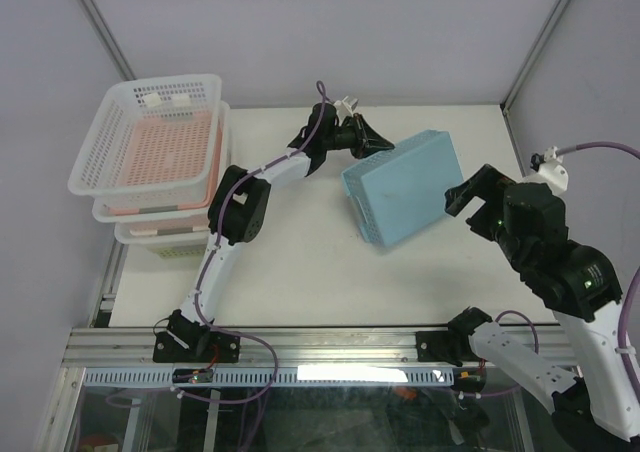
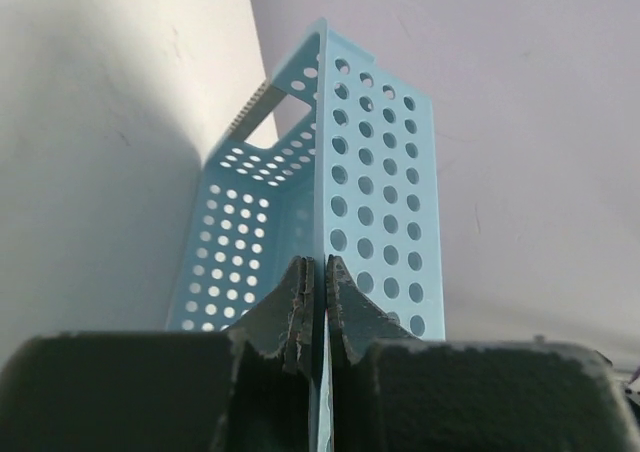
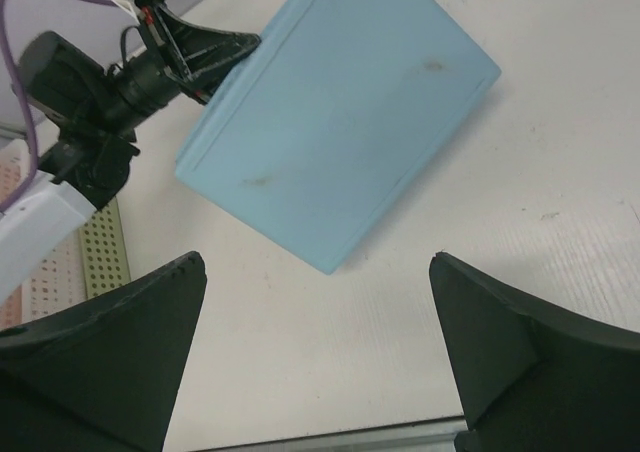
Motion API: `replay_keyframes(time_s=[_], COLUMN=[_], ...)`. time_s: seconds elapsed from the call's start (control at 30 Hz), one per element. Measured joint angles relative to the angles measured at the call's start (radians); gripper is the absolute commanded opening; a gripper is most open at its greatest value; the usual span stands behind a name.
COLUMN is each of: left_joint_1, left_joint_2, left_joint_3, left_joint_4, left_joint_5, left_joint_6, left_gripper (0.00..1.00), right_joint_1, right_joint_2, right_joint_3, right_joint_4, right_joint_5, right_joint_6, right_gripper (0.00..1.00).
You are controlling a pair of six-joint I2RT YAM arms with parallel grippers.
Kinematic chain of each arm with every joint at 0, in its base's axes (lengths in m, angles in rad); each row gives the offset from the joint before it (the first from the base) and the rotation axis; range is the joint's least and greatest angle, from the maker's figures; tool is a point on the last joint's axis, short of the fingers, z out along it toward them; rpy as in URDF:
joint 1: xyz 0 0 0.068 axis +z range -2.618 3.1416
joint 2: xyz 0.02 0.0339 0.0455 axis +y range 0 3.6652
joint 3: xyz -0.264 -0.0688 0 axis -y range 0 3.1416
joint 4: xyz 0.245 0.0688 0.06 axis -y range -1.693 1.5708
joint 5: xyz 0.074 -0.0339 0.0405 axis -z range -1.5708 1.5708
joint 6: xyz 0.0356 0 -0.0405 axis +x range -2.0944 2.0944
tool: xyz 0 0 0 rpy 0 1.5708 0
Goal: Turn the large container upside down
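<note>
The left gripper [image 1: 378, 150] is pinching the tilted large container's [image 1: 405, 187] rim, jaws clamped, calling for a slow wrist roll; the right gripper's [image 1: 470, 189] jaws are gaping apart.

On the table [image 1: 300, 272], the container [image 1: 405, 187] sits between basket stack [image 1: 140, 188], left, and right pincer [image 1: 472, 188]

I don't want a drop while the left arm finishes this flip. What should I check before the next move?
1. Left gripper shut on the blue container's wall: ok.
2. Container tilted partway over, solid base facing up: ok.
3. Its lower edge resting on the table: cannot tell.
4. Right gripper open and apart from the container: ok.
5. Bare table beside it for landing: ok.
</note>
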State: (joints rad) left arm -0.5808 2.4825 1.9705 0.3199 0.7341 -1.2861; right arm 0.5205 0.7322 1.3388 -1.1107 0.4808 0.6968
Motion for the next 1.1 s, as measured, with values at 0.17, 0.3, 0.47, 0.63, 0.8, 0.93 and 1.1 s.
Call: replay_keyframes(time_s=[0.17, 0.3, 0.47, 0.63, 0.8, 0.93, 1.1], left_joint_1=[0.011, 0.010, 0.009, -0.003, -0.030, -0.047, -0.061], left_joint_2=[0.012, 0.012, 0.013, 0.013, 0.013, -0.011, -0.027], left_joint_3=[0.036, 0.011, -0.016, -0.018, -0.018, -0.018, -0.020], left_joint_4=[-0.101, -0.160, -0.237, -0.298, -0.388, -0.416, -0.443], left_joint_5=[-0.034, -0.060, -0.085, -0.135, -0.211, -0.262, -0.285], left_joint_6=[0.105, 0.172, 0.230, 0.299, 0.399, 0.471, 0.529], left_gripper=[0.31, 0.54, 0.78, 0.95, 0.99, 0.99, 0.99], right_joint_1=[0.000, 0.000, 0.000, 0.000, -0.006, -0.026, -0.175], right_joint_2=[0.022, 0.024, 0.018, 0.004, -0.012, -0.009, -0.028], right_joint_3=[-0.056, -0.145, -0.328, -0.486, -0.586, -0.656, -0.792], right_joint_4=[-0.034, -0.047, -0.027, 0.026, 0.124, 0.203, 0.359], right_joint_5=[-0.037, -0.070, -0.137, -0.200, -0.278, -0.346, -0.475], right_joint_6=[0.039, 0.078, 0.133, 0.191, 0.215, 0.223, 0.224], right_gripper=[0.98, 0.98, 0.98, 0.98, 0.99, 0.98, 0.98])
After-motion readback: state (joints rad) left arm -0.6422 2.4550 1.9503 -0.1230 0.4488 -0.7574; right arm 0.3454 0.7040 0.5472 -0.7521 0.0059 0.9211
